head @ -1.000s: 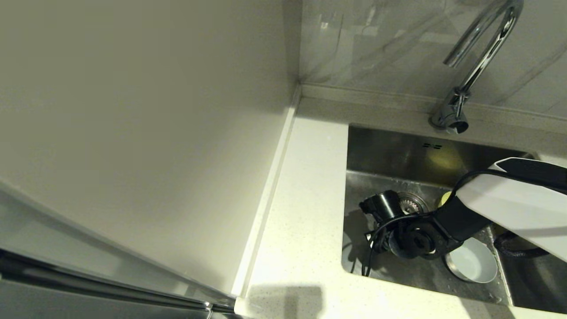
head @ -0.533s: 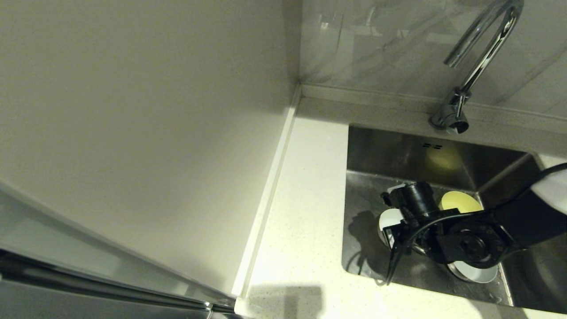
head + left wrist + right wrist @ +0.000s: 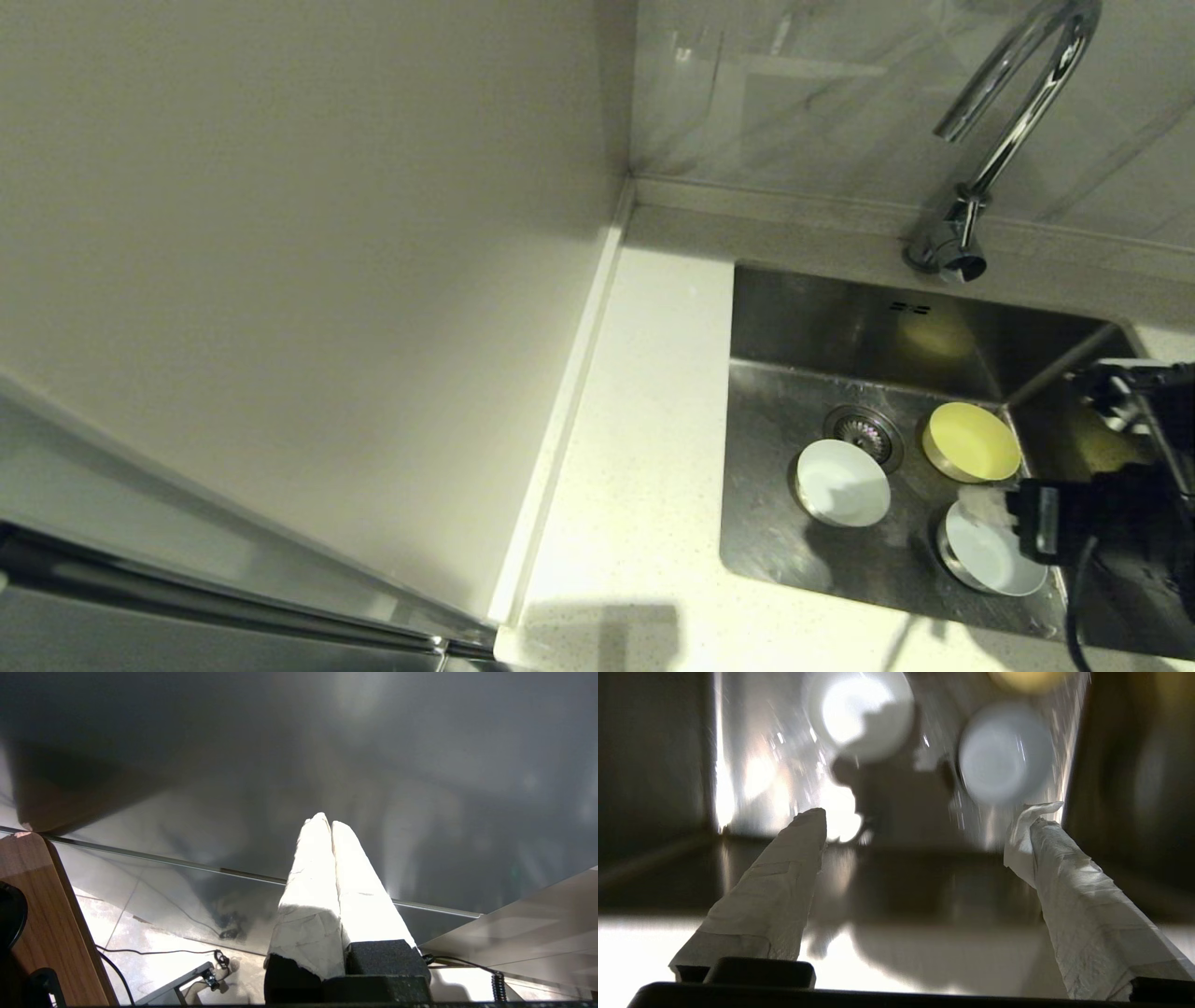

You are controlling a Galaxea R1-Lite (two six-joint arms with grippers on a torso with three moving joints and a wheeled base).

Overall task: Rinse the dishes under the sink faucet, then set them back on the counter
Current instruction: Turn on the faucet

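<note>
I am seeing all three dishes sitting in the sink: the yellow bowl and one white bowl are lying ahead of my right pincer, on either side of the drain strainer, and the second white bowl is resting closest to the pincer, near the front wall of the basin. The right pincer is hanging at the sink's right edge with its paper-wrapped fingers spread wide apart and gripping nothing. The faucet is standing beyond the basin, well away from the pincer. The tabletop is lying on the far side of the sink from it. My left pincer is sitting parked away from the sink, fingers pressed together.
</note>
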